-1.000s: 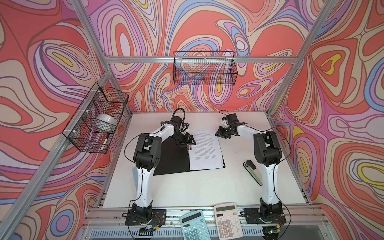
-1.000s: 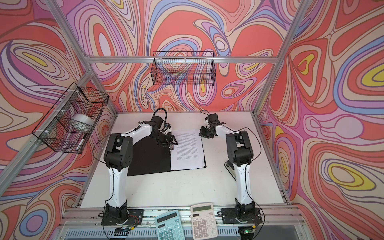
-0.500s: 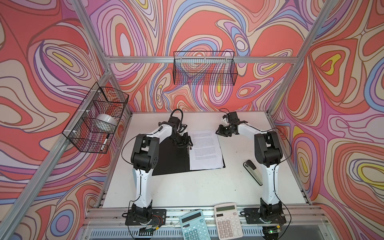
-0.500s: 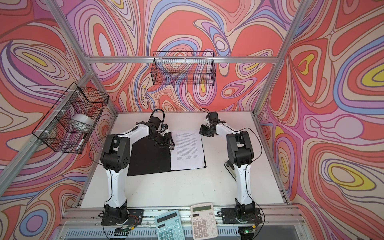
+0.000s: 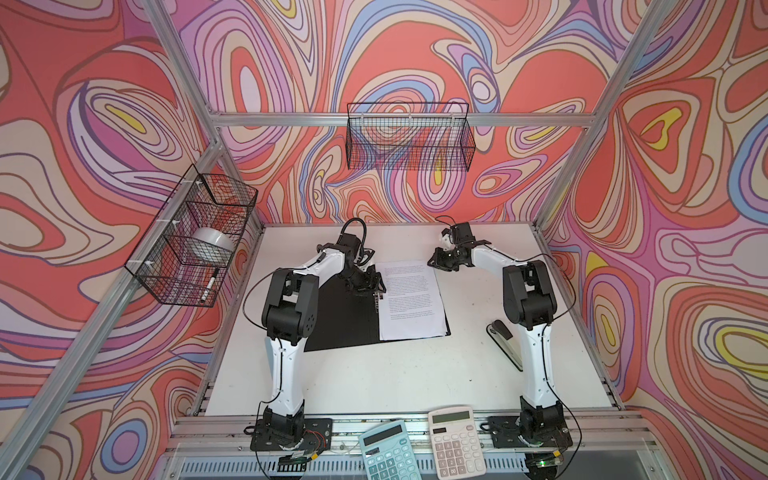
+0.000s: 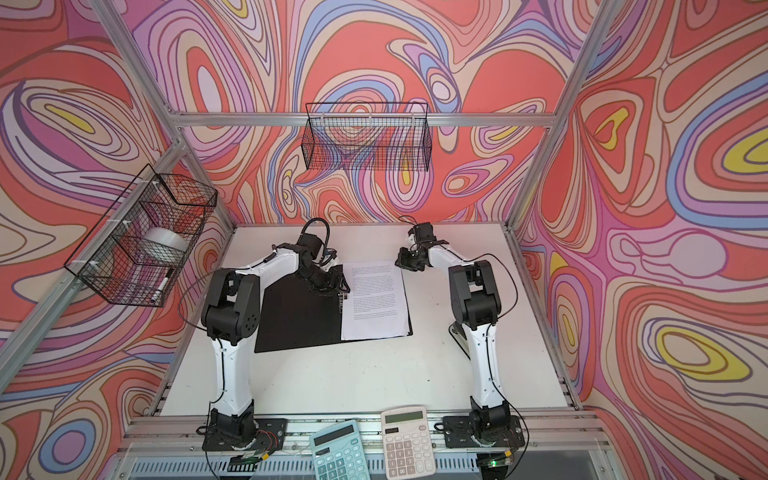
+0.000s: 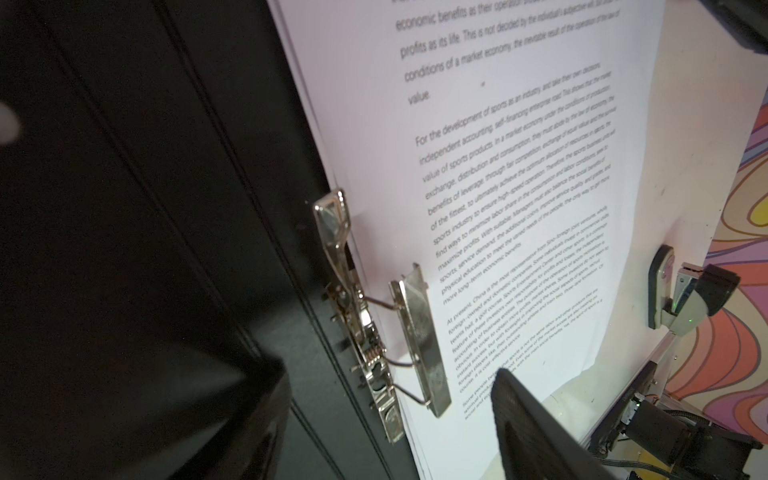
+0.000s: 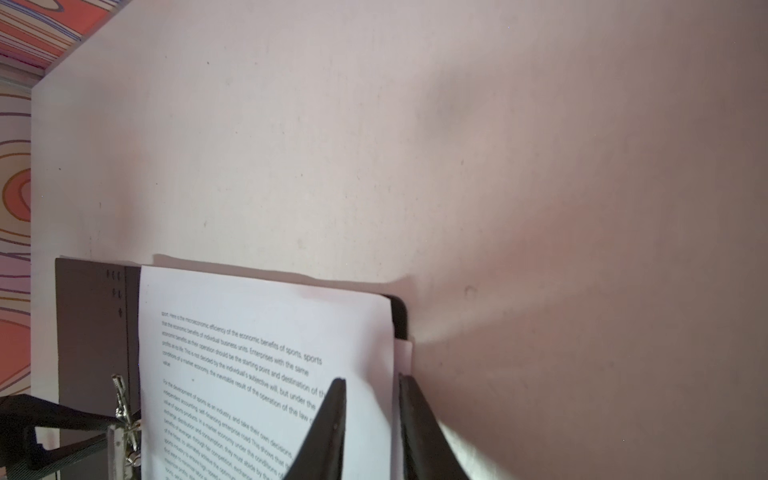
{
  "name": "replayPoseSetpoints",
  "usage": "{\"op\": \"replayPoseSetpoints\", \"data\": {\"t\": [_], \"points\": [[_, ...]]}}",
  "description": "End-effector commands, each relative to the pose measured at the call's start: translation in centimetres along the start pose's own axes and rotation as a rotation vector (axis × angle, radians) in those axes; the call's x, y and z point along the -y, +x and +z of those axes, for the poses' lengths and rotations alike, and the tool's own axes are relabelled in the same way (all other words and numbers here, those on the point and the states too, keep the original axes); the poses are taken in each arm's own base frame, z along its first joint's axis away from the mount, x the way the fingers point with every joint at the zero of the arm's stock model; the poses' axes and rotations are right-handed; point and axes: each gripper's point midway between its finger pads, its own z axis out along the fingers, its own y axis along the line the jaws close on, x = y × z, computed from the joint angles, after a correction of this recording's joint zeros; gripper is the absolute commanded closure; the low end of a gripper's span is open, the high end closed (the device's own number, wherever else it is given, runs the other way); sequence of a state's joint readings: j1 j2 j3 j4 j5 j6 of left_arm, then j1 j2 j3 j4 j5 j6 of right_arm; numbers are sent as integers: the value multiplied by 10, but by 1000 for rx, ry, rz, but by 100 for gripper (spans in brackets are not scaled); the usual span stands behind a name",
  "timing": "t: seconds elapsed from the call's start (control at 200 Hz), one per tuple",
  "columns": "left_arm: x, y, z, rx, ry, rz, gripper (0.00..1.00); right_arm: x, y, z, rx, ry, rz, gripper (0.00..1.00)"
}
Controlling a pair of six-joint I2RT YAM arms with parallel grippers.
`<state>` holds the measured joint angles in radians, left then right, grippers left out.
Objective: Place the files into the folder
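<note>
Folder (image 5: pixel 345 316) lies open flat on the table (image 5: pixel 374 382), black inside up. Files (image 5: pixel 411 299) sit on its right half, next to the metal clip (image 7: pixel 419 340). Left gripper (image 5: pixel 369 283) is over the clip, jaws wide, empty. Right gripper (image 8: pixel 372 379) has its jaws narrow, straddling the files' far right edge. Can't tell if it touches them.

robot lab test cell; aluminium frame (image 5: pixel 399 119), swirl-print backdrop walls (image 5: pixel 83 124); left arm (image 5: pixel 282 374), right arm (image 5: pixel 536 361) bolted to front rail (image 5: pixel 602 428); wire basket (image 5: pixel 409 141) hung on frame
</note>
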<state>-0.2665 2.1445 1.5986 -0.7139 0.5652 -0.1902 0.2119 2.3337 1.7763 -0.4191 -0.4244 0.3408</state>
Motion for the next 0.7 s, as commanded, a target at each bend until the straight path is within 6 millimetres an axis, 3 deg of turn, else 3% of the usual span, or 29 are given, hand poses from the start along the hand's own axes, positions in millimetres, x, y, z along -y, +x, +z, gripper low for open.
{"op": "replayPoseSetpoints", "data": {"t": [0.0,0.696], "points": [[-6,7,0,-26,-7,-10,23,-2,1,7,-10,-21,-11,77],[-10,3,12,-48,-5,-17,23,-10,-1,4,8,-61,-41,83]]}}
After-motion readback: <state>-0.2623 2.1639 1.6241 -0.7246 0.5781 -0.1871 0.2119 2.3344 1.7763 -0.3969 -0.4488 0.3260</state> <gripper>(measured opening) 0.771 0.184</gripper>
